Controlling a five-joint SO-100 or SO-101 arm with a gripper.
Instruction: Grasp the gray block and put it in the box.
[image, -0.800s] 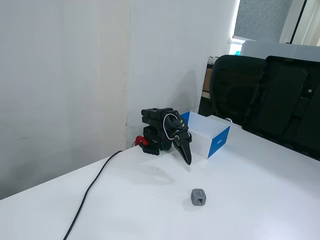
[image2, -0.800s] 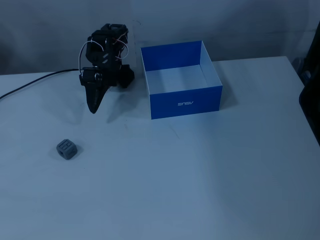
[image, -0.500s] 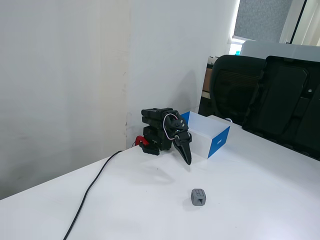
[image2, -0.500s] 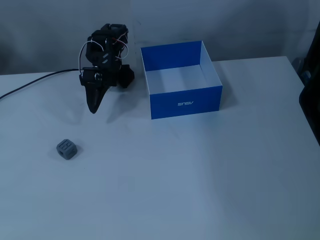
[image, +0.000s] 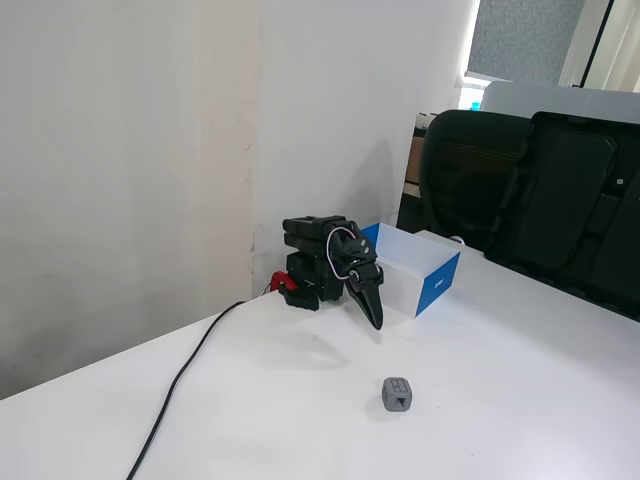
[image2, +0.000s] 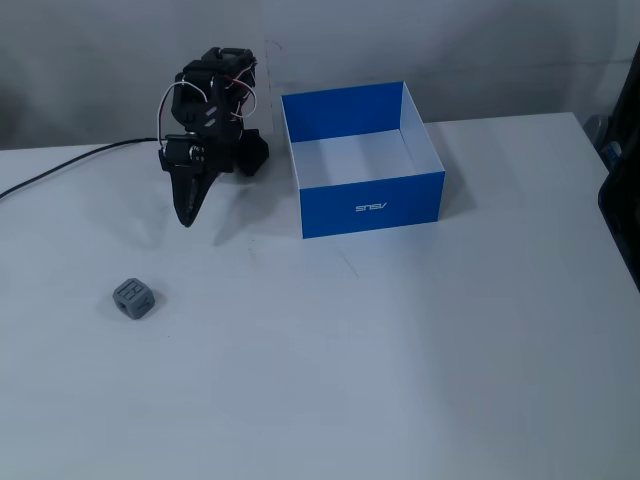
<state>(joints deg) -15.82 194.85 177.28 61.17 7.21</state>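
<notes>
The gray block (image: 397, 394) (image2: 133, 298) lies alone on the white table, a small grooved cube. The box (image: 432, 277) (image2: 370, 205) stands open and empty, blue and white outside and inside. The black arm is folded low beside the box. My gripper (image: 376, 320) (image2: 184, 218) points down at the table with its jaws closed and nothing in them. It hangs a short way behind the block, between block and arm base, well apart from the block.
A black cable (image: 180, 385) (image2: 60, 170) runs from the arm base across the table. A large black case (image: 570, 215) and a black chair (image: 465, 170) stand beyond the table's far edge. A white wall is behind the arm.
</notes>
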